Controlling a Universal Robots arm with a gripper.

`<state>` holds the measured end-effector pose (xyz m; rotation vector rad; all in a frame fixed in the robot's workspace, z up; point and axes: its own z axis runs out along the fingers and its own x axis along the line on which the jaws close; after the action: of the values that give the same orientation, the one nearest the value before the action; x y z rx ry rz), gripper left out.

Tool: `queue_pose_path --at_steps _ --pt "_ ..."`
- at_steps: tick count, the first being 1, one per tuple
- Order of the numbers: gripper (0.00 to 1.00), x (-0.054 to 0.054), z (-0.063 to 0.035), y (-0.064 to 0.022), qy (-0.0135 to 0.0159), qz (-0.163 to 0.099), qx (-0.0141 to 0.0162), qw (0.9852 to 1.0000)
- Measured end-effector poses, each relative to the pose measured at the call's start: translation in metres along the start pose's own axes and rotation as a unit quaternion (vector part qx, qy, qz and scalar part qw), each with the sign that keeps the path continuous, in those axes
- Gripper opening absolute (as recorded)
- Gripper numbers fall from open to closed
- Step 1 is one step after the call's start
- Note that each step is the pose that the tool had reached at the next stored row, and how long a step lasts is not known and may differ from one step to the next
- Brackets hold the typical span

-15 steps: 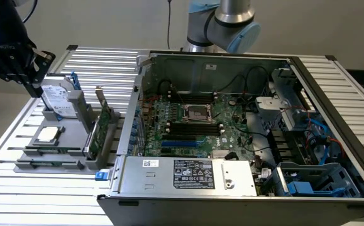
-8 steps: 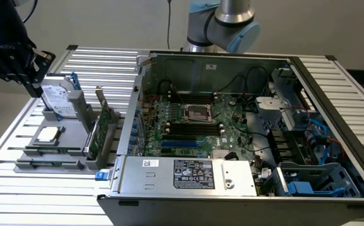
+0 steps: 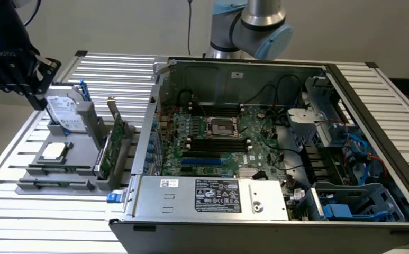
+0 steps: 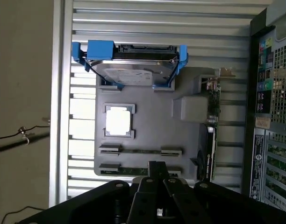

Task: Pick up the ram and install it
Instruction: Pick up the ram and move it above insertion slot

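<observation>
Plainly, the ram [image 4: 131, 171] stands on edge in the grey fixture [image 4: 147, 100], in the slot row farthest from the hard drive [image 4: 133, 70]. The processor [image 4: 118, 121] and a second slim row [image 4: 140, 151] lie between it and the drive. Its long axis runs parallel to the hard drive's broad face and crosswise to the expansion card [image 4: 213, 121], which stands beside the drive on the side toward the open computer case [image 4: 274, 116]. My gripper [image 4: 157, 169] hangs above the fixture at the edge away from the hard drive. In the wrist view its tip sits over the ram's row, a little toward the card end, not over the stick's middle. So I judge the ram to be below me and slightly off along its own length. Nothing shows in my grasp, and my jaws are closed.
</observation>
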<state>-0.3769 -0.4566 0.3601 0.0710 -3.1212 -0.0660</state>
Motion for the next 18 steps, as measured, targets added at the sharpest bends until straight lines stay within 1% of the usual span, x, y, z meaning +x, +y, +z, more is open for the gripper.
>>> queue_pose_path --at_steps 3,5,7,9,11,14,16,18 --pt "0.11 0.0001 0.0012 0.0000 0.0012 -0.027 0.0005 0.9996" --pt "0.11 0.0000 0.0018 -0.0001 0.0020 -0.045 0.0008 0.9990" --pt "0.11 0.0000 0.0026 -0.0001 0.0027 -0.064 0.0011 0.9980" --pt "0.11 0.0000 0.0033 -0.0001 0.0035 -0.082 0.0014 0.9967" --pt "0.11 0.0000 0.0040 -0.0002 0.0043 -0.099 0.0018 0.9950" --pt "0.11 0.0000 0.0052 -0.0002 0.0054 -0.127 0.0022 0.9919" --pt "0.11 0.0000 0.0059 -0.0003 0.0062 -0.145 0.0025 0.9895" --pt "0.11 -0.0001 0.0066 -0.0003 0.0070 -0.163 0.0029 0.9866"
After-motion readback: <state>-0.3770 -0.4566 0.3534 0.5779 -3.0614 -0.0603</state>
